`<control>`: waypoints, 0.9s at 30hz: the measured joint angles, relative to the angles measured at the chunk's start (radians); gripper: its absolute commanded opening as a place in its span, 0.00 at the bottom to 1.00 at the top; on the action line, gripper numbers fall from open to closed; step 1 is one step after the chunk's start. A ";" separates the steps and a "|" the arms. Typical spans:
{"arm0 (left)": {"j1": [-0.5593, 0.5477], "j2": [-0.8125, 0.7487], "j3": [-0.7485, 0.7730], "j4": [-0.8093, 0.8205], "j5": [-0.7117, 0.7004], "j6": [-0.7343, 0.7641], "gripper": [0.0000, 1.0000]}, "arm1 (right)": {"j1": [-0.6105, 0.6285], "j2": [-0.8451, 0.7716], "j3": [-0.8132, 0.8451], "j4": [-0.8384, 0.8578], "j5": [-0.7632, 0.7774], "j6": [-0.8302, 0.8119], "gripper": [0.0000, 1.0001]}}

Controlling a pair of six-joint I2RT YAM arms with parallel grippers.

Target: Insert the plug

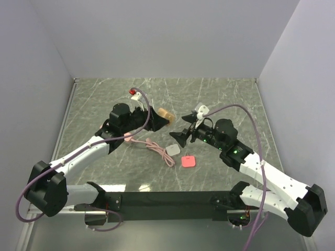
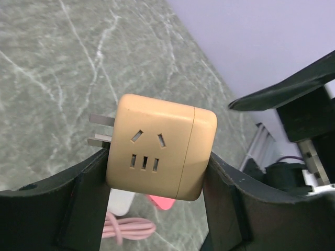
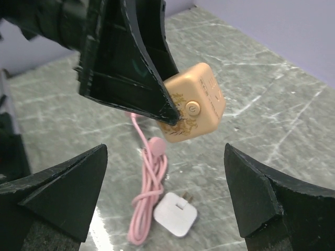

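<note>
The plug (image 1: 188,161), a small flat coral-pink square, lies on the marble table in front of the arms; in the left wrist view its corner (image 2: 161,202) peeks out below the cube. My left gripper (image 1: 163,118) (image 2: 157,172) is shut on a tan socket cube (image 1: 166,115) (image 2: 159,154) and holds it above the table, metal prongs sticking out to the left. My right gripper (image 1: 183,129) (image 3: 165,149) stands open and holds nothing, just right of the cube (image 3: 194,109) and above the table. The plug is out of the right wrist view.
A white charger block (image 1: 172,150) (image 3: 176,214) with a coiled pink cord (image 1: 156,148) (image 3: 149,193) lies beside the plug. A red-and-white camera mount and cable end sit on my left arm's wrist. Grey walls enclose the table on three sides.
</note>
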 measured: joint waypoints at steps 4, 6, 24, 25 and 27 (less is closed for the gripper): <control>-0.001 -0.004 0.000 0.000 0.040 -0.037 0.01 | 0.089 0.051 0.010 -0.006 0.110 -0.080 0.96; -0.001 -0.006 0.000 0.000 0.059 -0.053 0.01 | 0.129 0.091 0.026 -0.009 0.174 -0.115 0.96; 0.002 -0.008 -0.001 0.037 0.167 -0.080 0.01 | 0.180 0.167 0.039 0.075 0.379 -0.231 0.93; 0.002 -0.008 -0.001 0.037 0.175 -0.080 0.01 | 0.182 0.175 0.040 0.077 0.380 -0.235 0.92; 0.001 -0.008 -0.001 0.037 0.193 -0.079 0.01 | 0.188 0.193 0.041 0.077 0.380 -0.245 0.91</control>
